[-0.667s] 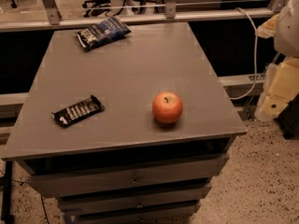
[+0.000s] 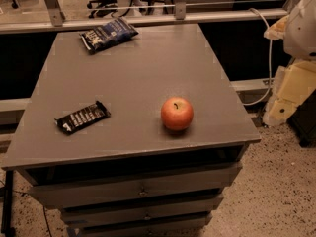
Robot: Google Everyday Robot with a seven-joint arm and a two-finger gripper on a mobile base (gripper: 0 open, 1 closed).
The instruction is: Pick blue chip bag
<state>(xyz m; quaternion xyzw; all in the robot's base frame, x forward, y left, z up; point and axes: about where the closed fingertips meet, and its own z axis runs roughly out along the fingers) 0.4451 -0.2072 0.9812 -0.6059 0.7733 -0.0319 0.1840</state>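
Note:
The blue chip bag (image 2: 108, 33) lies flat at the far left corner of the grey table (image 2: 148, 68); it is dark blue with white lettering. My gripper (image 2: 277, 111) is a cream-coloured piece hanging off the white arm (image 2: 302, 26) at the right. It is beyond the table's right edge, above tabletop level and far from the bag. It holds nothing that I can see.
A red apple (image 2: 177, 113) stands near the table's front right. A black candy bar wrapper (image 2: 82, 117) lies at the front left. Drawers (image 2: 138, 191) sit under the tabletop. A rail (image 2: 148, 19) and office chairs stand behind. A white cable (image 2: 269, 58) hangs at the right.

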